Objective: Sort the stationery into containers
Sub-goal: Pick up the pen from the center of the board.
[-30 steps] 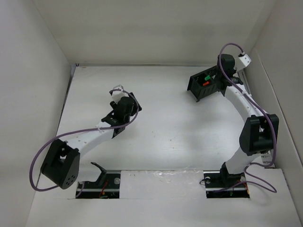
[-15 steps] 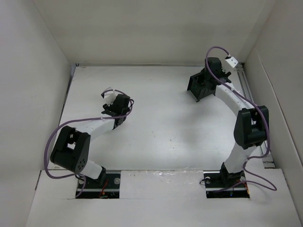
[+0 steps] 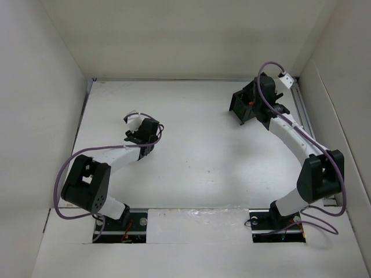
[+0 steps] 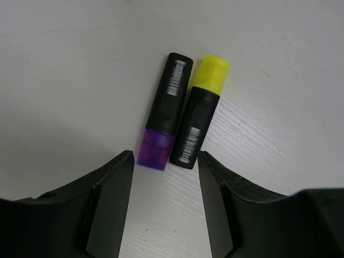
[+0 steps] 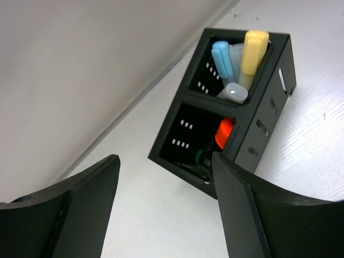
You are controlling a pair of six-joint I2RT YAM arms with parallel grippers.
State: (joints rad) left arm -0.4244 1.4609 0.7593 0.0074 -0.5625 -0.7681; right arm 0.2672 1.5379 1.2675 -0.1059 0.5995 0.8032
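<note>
Below, open left jaws frame two: purple marker [image 4: 163, 127], yellow marker [image 4: 200, 114]; open right jaws face one organiser [image 5: 262, 133].

No word, brand or number can be read anywhere; the only markings are barcodes, seen in the left wrist view. The purple-capped highlighter [image 4: 165, 113] carries an upper barcode strip [image 4: 176, 78], white, running along its black barrel near the butt end. The yellow-capped highlighter [image 4: 199, 121] just beside it carries a lower barcode strip [image 4: 189, 144] near its own butt end, bars only, any digits too small to tell. The black organiser [image 5: 269, 117] in the right wrist view shows no legible print.
</note>
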